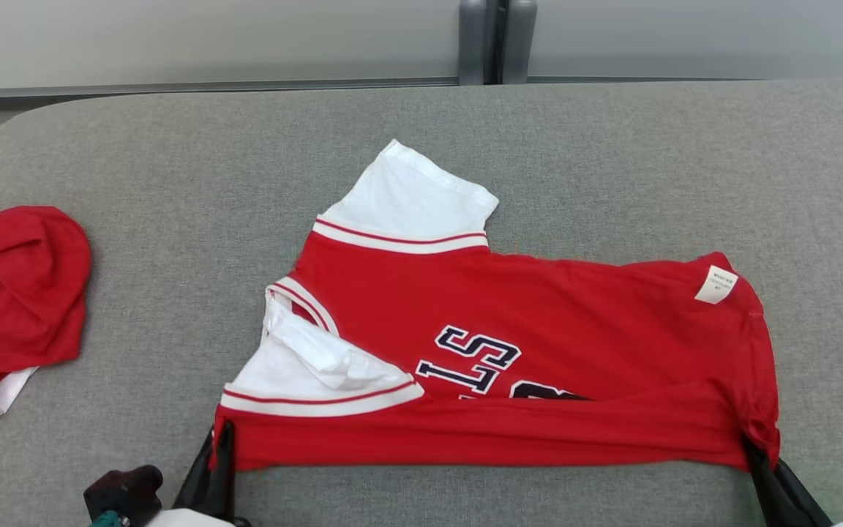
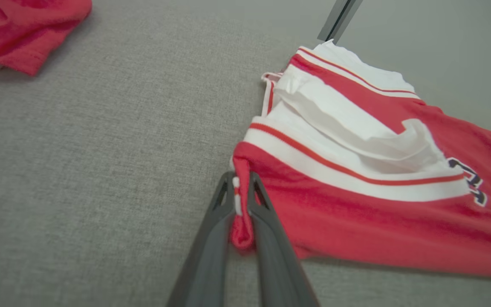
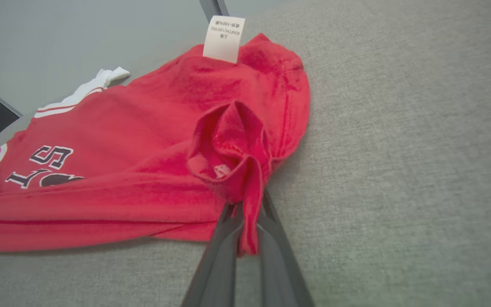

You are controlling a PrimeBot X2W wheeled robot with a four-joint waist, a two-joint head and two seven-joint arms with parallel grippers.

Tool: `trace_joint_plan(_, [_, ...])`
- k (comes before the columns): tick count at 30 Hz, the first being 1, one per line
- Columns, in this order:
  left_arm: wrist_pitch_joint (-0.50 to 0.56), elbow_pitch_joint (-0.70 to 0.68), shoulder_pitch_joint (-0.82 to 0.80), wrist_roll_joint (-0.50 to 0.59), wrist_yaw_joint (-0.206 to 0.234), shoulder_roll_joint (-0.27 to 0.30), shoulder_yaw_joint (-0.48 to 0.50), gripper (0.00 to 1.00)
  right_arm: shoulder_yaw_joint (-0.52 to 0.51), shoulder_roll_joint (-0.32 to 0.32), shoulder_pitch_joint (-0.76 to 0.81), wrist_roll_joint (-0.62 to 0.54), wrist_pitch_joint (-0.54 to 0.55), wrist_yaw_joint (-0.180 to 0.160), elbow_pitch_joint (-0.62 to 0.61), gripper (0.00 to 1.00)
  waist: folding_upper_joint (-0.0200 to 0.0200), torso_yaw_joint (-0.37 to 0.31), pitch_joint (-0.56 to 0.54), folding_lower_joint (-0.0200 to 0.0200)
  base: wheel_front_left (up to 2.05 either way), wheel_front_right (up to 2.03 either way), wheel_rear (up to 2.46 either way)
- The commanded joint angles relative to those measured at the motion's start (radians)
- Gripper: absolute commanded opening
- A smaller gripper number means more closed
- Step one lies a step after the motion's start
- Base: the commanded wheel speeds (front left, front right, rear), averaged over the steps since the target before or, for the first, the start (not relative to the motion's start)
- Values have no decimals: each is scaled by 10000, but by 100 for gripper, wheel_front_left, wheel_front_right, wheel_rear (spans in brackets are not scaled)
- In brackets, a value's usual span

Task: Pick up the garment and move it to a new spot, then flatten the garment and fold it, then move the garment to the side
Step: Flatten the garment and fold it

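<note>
Left to right on the grey fabric-covered surface [image 1: 173,168]: a crumpled red-and-white cloth bundle [image 1: 19,293] at the far left. The left end effector [image 1: 222,443] is clamped on the near left corner of the red-and-white lettered jersey [image 1: 538,315]. The jersey lies mid-surface (white care label [image 1: 716,284] at its far right corner). The right end effector [image 1: 752,448] pinches the near right corner.

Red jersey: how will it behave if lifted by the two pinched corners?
Likely floppy: the red jersey bunches where the left gripper and right gripper pinch it. The middle would probably sag between them. The loose white sleeve may flop over.
</note>
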Motion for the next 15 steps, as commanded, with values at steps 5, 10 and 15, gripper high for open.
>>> trace_joint_plan(5, [561,-522,736,-97,260,121,-111,0,-223,-384,381,142,158,-29,229,0,0,116,-228,0,0,0,0])
trace_joint_plan(10, [971,-585,954,-198,242,6,-430,100,-243,-256,302,387,157,-27,384,100,0,25,-381,0,0,0,0])
trace_joint_plan(15, [301,-853,699,209,436,56,-374,100,-778,-68,-56,-340,-321,-23,-27,100,0,-251,-553,0,0,0,0])
